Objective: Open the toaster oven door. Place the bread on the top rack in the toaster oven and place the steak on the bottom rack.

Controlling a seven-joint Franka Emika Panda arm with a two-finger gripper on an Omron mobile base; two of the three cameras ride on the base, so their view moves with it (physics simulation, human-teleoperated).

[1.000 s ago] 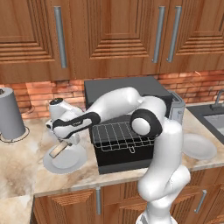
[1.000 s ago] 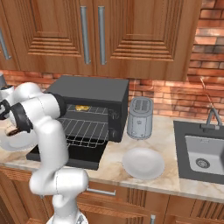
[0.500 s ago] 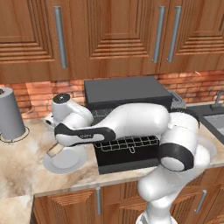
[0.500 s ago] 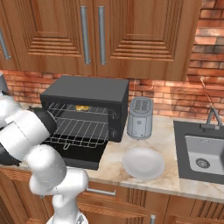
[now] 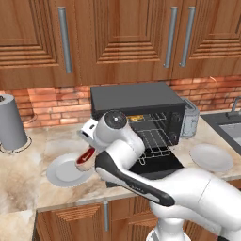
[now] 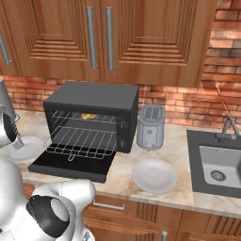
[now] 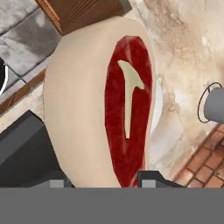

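My gripper (image 7: 105,181) is shut on the steak (image 7: 129,113), a red slab with a pale fat rim and a white bone mark. In the left base view the steak (image 5: 85,156) hangs in the gripper (image 5: 89,149) just above a white plate (image 5: 61,172), left of the toaster oven (image 5: 136,96). The toaster oven door (image 6: 70,164) lies open and flat. The bottom rack (image 6: 82,141) is pulled forward over it. A piece of bread (image 6: 86,116) lies on the top rack (image 6: 101,118) inside.
A silver toaster (image 6: 150,126) stands right of the oven, with an empty white plate (image 6: 154,175) in front of it. The sink (image 6: 221,162) is at the far right. A grey paper towel roll on a wire holder stands at the far left by the brick wall.
The arm has swung low across the front of the counter. The gripper with the steak has shifted a little right, from over the plate toward the oven.
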